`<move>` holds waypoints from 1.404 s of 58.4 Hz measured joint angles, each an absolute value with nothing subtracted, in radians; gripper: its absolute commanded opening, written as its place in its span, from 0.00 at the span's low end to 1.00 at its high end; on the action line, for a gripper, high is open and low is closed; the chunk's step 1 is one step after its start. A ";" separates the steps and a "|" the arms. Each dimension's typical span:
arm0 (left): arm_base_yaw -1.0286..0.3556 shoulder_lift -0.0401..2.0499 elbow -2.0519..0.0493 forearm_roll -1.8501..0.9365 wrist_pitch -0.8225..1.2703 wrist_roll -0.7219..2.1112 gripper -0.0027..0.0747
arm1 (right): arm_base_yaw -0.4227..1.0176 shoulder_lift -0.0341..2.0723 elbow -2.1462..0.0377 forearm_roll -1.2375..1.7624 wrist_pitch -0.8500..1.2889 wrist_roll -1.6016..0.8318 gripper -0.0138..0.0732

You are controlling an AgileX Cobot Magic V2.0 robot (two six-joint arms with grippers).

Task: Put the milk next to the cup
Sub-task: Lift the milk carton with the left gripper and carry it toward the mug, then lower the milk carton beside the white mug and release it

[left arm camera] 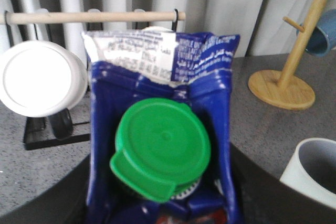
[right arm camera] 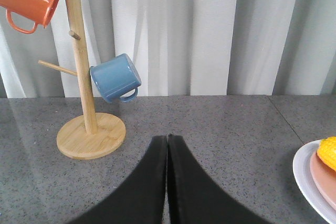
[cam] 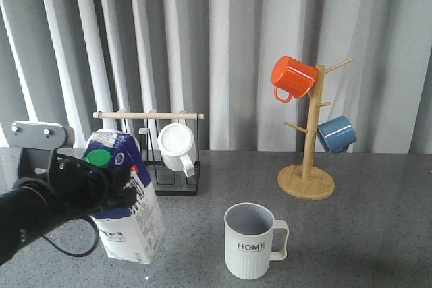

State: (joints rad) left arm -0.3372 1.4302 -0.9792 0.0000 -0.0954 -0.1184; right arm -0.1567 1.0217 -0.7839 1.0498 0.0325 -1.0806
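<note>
The milk (cam: 131,224) is a blue-and-white carton with a green cap, tilted, at the front left of the table. My left gripper (cam: 108,183) is shut on its upper part from the left. In the left wrist view the milk (left arm camera: 210,93) fills the middle, green cap facing the camera. The cup (cam: 251,242), off-white and ribbed with "HOME" on it, stands upright to the right of the milk, a gap between them; its rim shows in the left wrist view (left arm camera: 315,174). My right gripper (right arm camera: 167,139) is shut and empty over bare table, not seen in the front view.
A black rack with a wooden bar (cam: 150,116) holds a white mug (cam: 177,146) behind the milk. A wooden mug tree (cam: 307,180) at the back right carries an orange mug (cam: 292,77) and a blue mug (cam: 335,134). A plate with food (right arm camera: 317,174) lies at the far right.
</note>
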 measured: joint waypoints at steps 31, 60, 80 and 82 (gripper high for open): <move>-0.495 1.643 -1.103 -0.059 -0.100 -0.119 0.27 | -0.157 1.022 -0.784 1.050 0.033 -1.081 0.15; -0.505 1.672 -1.109 -0.059 -0.158 -0.115 0.27 | -0.157 1.022 -0.784 1.050 0.033 -1.081 0.15; -0.496 1.673 -1.109 -0.059 -0.154 -0.070 0.27 | -0.157 1.022 -0.784 1.050 0.033 -1.081 0.15; -0.494 1.673 -1.109 -0.059 -0.152 -0.070 0.27 | -0.157 1.022 -0.784 1.050 0.033 -1.081 0.15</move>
